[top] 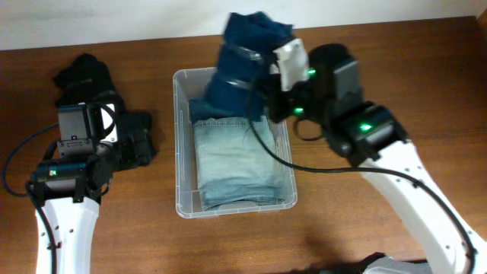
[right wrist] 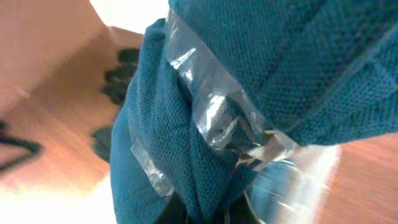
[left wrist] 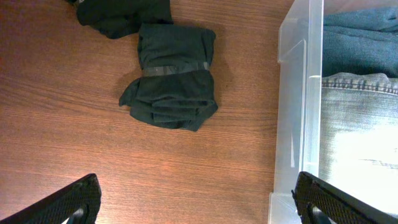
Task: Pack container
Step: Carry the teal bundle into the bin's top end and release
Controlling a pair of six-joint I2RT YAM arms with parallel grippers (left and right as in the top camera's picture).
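Observation:
The clear container (top: 180, 137) sits mid-table with folded light-blue jeans (top: 232, 164) inside; its wall also shows in the left wrist view (left wrist: 292, 106). My right gripper (top: 262, 84) is shut on a dark blue knit bundle (top: 240, 61) wrapped in a clear band, held above the container's far end. The bundle fills the right wrist view (right wrist: 249, 81). My left gripper (left wrist: 199, 205) is open and empty above the wood, left of the container. A black banded clothing bundle (left wrist: 174, 78) lies ahead of it.
More black clothes (top: 84, 76) lie at the far left of the table, also showing in the left wrist view (left wrist: 121, 12). A cable (top: 15, 164) loops by the left arm.

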